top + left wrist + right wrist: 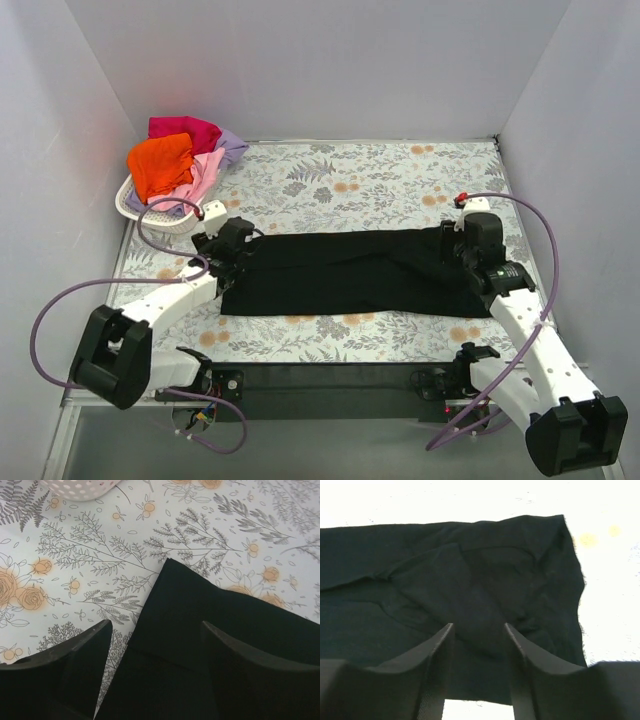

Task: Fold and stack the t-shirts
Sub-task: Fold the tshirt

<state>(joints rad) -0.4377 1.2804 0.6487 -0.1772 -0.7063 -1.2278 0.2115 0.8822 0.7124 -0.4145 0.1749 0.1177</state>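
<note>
Overhead from behind, wrist views close, sharing black t-shirt (350, 272)

Left gripper (155, 630), right gripper (479, 627): jaws apart

Basket (80, 487) cropped by top edge in left wrist view; black t-shirt (350, 270) right end hidden under right gripper (452, 250).

The left arm (165, 295) and the right arm (535, 345) each consisted of white link housings joined by black actuator blocks, the largest block (110, 355) being at the elbow. A purple cable (40, 315) looped outside each arm and ended at a red fitting (203, 212) near the wrist. The left gripper (232, 262) and the right gripper (462, 245) were black, and their fingers (427, 675) were matt, broad at the root and tapered to blunt tips. A black base plate (330, 378) spanned both arms, with thin coloured wires (200, 418) below it.
</note>
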